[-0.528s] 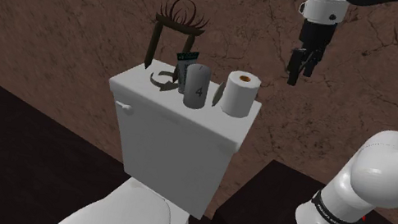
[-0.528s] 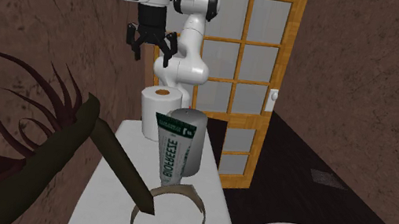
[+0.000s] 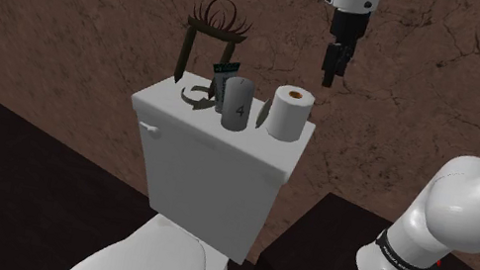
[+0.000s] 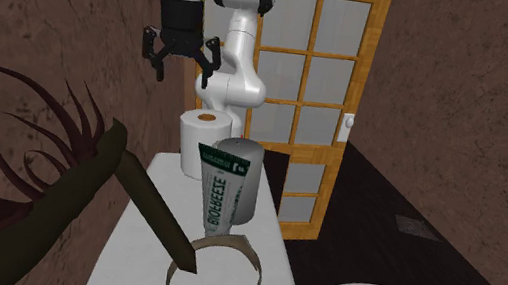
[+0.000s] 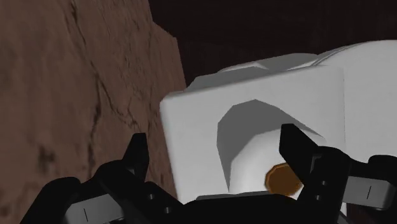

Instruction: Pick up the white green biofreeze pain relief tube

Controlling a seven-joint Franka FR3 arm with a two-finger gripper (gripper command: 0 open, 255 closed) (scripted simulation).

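Note:
The white and green Biofreeze tube (image 4: 217, 194) stands upright on the white toilet tank lid (image 4: 138, 242), leaning against a grey cylinder (image 4: 245, 181). In the shoulder view the tube (image 3: 225, 76) peeks out behind the grey cylinder (image 3: 236, 104). My gripper (image 3: 328, 78) hangs open in the air, above and just beyond the toilet paper roll (image 3: 289, 113), well off the tube. In the second exterior view the gripper (image 4: 182, 73) hovers over the roll (image 4: 204, 138) with its fingers spread. Between the fingers in the wrist view, the gripper (image 5: 216, 156) looks down on the roll (image 5: 251, 149) and the tank lid (image 5: 191, 108).
A dark brown plant-like ornament (image 3: 210, 29) and a curled brown band (image 4: 214, 280) sit at the far end of the tank. A brown wall (image 3: 70, 0) rises close behind the tank. The toilet bowl (image 3: 156, 263) lies below, with dark cabinets at either side.
The gripper has moved towards the shoulder view's left and a little upward, now nearly over the toilet paper roll. The things on the tank have not moved.

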